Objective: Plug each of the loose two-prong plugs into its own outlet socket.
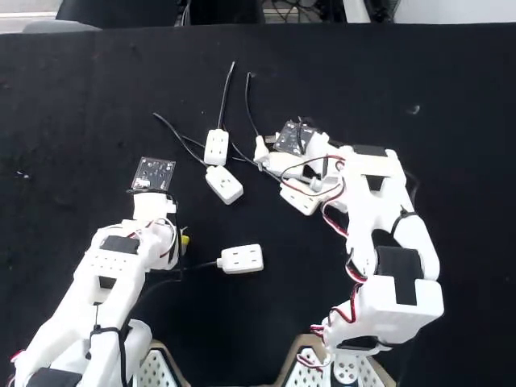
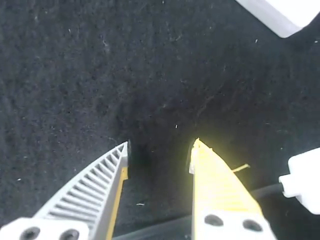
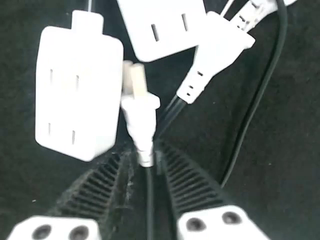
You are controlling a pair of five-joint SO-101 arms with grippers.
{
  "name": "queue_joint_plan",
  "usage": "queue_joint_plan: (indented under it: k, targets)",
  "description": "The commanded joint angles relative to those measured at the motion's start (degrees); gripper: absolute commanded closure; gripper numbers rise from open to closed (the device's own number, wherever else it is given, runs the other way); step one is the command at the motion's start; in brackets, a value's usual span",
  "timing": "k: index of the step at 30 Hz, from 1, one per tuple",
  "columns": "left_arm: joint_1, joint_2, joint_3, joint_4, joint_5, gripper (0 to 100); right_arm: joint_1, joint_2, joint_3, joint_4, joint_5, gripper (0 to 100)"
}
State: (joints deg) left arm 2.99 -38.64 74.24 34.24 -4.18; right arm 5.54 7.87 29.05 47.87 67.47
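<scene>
Two pincers are logged. Right pincer (image 3: 145,151) is clamped on a white two-prong plug (image 3: 140,114), whose prongs are held just beside a white outlet block (image 3: 75,100). Left pincer (image 2: 160,150) is spread open, nothing gripped, above the black tabletop (image 2: 75,75).

- A black, felt-like cloth (image 1: 451,97) covers the table, dotted with pale lint specks.
- A small mark (image 1: 414,109) shows on the cloth toward its far right.
- Beyond the far edge stands a dark bulky shape (image 1: 121,10), with tangled dark cables (image 1: 298,10) and a pale floor (image 1: 451,10).
</scene>
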Motion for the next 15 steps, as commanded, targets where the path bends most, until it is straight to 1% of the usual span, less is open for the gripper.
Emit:
queue_joint_plan:
  k: [1, 5, 9, 12, 15]
  targets:
    - [0.7, -0.7, -0.4, -0.9, 0.0, 80, 3.0, -1.4, -1.7, -0.4, -2.5, 98.8]
    - [0.7, -0.7, -0.4, -0.9, 0.0, 80, 6.4, -7.1, -1.7, -0.2, -6.8, 98.8]
    - [0.7, -0.7, -0.4, -1.0, 0.0, 80, 8.4, -14.0, -1.7, 3.2, -12.1, 98.8]
    - [0.7, -0.7, -0.4, -1.0, 0.0, 80, 8.7, -17.8, -1.7, 8.2, -15.2, 98.8]
    - [0.7, -0.7, -0.4, -1.0, 0.0, 80, 8.0, -21.4, -1.8, 16.5, -16.5, 98.8]
